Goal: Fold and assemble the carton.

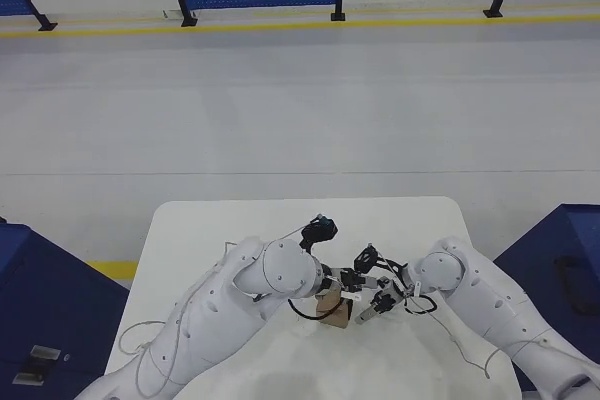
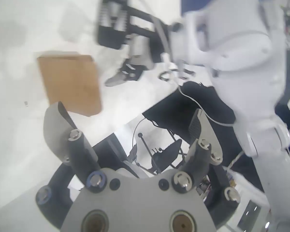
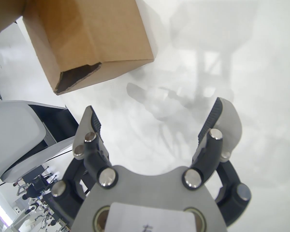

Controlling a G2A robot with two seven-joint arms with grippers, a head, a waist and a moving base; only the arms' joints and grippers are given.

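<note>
A small brown carton (image 1: 332,308) stands on the white table (image 1: 400,220) between my two arms. In the left wrist view the carton (image 2: 70,83) shows one flat face just beyond my left gripper (image 2: 129,117), which is open with nothing between its fingers. In the right wrist view the carton (image 3: 87,30) is a folded-up box with a dark gap at one end flap. My right gripper (image 3: 154,114) hangs open a short way from it, not touching. From above, the left gripper (image 1: 342,283) and right gripper (image 1: 372,308) flank the carton closely.
Blue bins (image 1: 30,300) stand on the floor at both sides of the table, the other one (image 1: 570,250) on the right. The far half of the table is bare white surface. A yellow floor line (image 1: 300,25) runs across the background.
</note>
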